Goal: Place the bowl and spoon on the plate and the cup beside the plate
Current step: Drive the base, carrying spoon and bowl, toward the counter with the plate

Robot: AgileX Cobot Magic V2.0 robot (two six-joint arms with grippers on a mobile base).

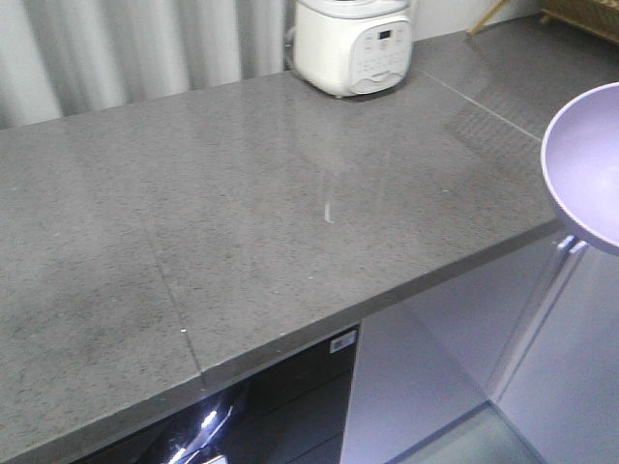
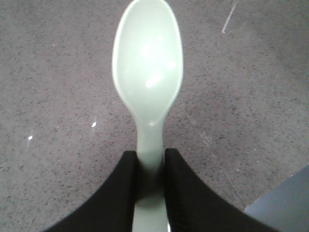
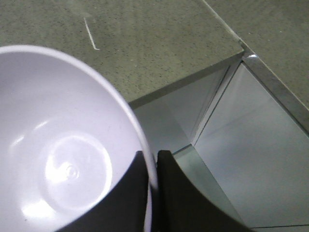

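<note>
The bowl [image 1: 590, 164] is off the surface at the right edge of the front view, its lavender inside tilted toward us, over the spot where the near edge of the grey stone countertop [image 1: 242, 213] meets the pale cabinet doors [image 1: 416, 387] below. In the right wrist view we see the right gripper [image 3: 152, 157] clenched on the bowl's [image 3: 63, 145] thin rim, one black finger inside the wall and one outside. The counter edge and a cabinet corner lie beneath it.

The spoon [image 2: 147, 72] is in the left gripper [image 2: 150, 157], whose two black fingers pinch the handle from both sides. The mint-green scoop faces up and points away from the wrist, over bare speckled countertop.

At the far side of the counter stands a white rice cooker [image 1: 350, 43] against the wall. A short white mark [image 1: 328, 213] shows on the stone near the middle.
</note>
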